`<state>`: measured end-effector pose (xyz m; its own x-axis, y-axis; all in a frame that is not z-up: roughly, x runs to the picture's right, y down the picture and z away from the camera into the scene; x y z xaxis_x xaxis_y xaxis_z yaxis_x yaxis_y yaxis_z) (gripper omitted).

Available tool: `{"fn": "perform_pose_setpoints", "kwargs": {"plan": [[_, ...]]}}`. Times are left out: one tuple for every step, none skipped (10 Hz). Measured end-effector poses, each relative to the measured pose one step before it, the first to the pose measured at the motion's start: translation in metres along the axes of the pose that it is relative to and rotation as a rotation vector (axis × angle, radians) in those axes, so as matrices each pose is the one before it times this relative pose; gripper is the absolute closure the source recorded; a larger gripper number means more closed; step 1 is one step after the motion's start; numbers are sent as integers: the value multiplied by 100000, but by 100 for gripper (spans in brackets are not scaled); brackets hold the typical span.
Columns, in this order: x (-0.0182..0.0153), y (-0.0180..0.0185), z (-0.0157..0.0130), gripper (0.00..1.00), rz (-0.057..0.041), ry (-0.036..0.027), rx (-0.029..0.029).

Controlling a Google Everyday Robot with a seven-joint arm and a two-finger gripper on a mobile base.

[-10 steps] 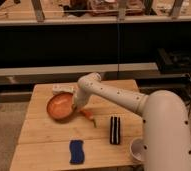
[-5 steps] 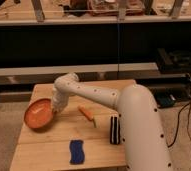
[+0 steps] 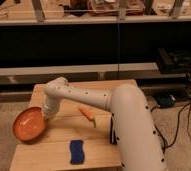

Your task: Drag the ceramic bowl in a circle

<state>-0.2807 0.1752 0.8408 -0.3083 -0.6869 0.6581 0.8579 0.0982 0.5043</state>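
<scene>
The ceramic bowl (image 3: 28,125) is a wide, shallow orange-terracotta dish. It sits at the left edge of the wooden table (image 3: 59,150) and partly overhangs that edge. My gripper (image 3: 47,114) is at the bowl's right rim, at the end of the white arm (image 3: 89,99), which reaches in from the lower right. The arm's wrist covers the contact with the rim.
A slim orange carrot (image 3: 86,113) lies at the table's middle. A blue sponge (image 3: 77,151) lies near the front edge. A dark upright object (image 3: 112,131) stands beside the arm, partly hidden by it. A dark counter and shelf run behind the table.
The bowl has moved left from near the carrot to the table's left edge, then toward the front. The gripper and arm swung with it. The carrot and sponge have stayed put.
</scene>
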Motion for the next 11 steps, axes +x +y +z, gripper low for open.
{"fn": "perform_pose_setpoints", "kwargs": {"plan": [[-1095,1029,-126,100,-2636,-235,216],[-1152,1416,-292,100,-1620,-375,302],[-936,1414,-429,100,-765,-103,375],[-1258,2012,-618,100,-598,-190,368],[-1315,2434,-873,100,-171,270,518],[-892,2355,-1112,100,1809,1573,1166],[-352,2068,-1158,100,3370,2030,2398],[-62,2049,-1295,100,4185,2132,1860],[289,1089,-846,100,3198,1715,883],[571,969,-806,100,4997,2198,818],[825,460,-423,100,5391,2264,1239]]}}
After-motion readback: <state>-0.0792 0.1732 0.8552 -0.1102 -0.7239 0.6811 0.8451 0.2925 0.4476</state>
